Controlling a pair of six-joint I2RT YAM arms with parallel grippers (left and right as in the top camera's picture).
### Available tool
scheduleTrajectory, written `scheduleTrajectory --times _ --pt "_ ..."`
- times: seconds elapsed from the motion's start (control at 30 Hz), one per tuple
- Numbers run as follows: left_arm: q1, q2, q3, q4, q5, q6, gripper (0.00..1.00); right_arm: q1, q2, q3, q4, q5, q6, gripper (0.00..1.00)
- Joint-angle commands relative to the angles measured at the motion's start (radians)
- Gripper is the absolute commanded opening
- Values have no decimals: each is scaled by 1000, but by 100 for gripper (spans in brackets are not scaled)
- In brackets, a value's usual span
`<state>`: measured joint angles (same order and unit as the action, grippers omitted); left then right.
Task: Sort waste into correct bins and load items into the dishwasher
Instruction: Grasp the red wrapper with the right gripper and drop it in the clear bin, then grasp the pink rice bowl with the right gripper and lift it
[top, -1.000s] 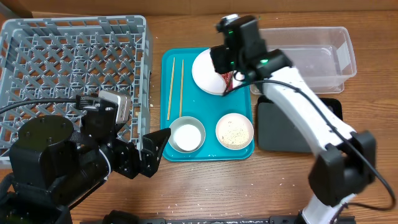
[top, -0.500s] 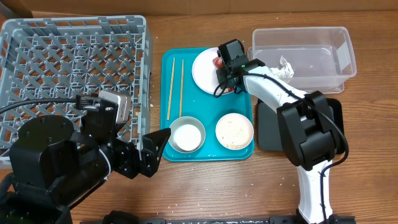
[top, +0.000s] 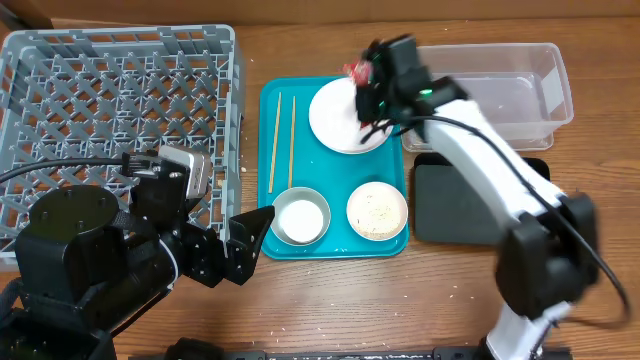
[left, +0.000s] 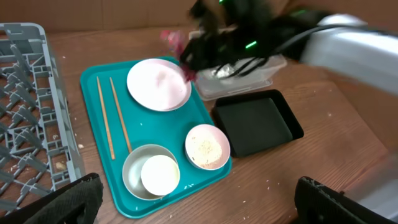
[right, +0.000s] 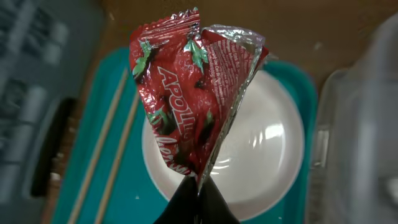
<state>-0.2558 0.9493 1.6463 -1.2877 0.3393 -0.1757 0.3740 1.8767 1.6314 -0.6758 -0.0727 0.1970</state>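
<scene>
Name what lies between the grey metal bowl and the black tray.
Between the grey metal bowl and the black tray sits the small white dish holding rice grains, seen in the overhead view.

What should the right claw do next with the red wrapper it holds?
Probably carry it rightward off the teal tray to the bins. The right claw is shut on the red wrapper, held above the white plate, and the clear tub and black tray lie just beyond that tray's edge. Which bin, I can't tell.

Right arm (top: 480, 160) apparently above the black tray (top: 445, 205)
</scene>
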Motion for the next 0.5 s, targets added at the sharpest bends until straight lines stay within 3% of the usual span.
scheduleTrajectory --times 0.0,0.1,0.13,0.2,0.3,0.47 --pt "-6 0 5 2 -7 23 100 -79 -59 25 -40 66 20 4" --pt "-6 0 5 1 -7 23 100 -152 -24 3 -90 153 15 4" --pt "-6 0 5 2 -7 23 100 -173 -7 2 -102 153 11 8" --pt "-6 0 5 2 -7 23 100 -196 -1 2 -113 149 -13 50" --pt "-6 0 5 2 -7 23 100 -201 -39 32 -178 138 -9 93" --pt "-6 0 5 1 -7 23 100 -169 -247 72 -323 -91 6 96"
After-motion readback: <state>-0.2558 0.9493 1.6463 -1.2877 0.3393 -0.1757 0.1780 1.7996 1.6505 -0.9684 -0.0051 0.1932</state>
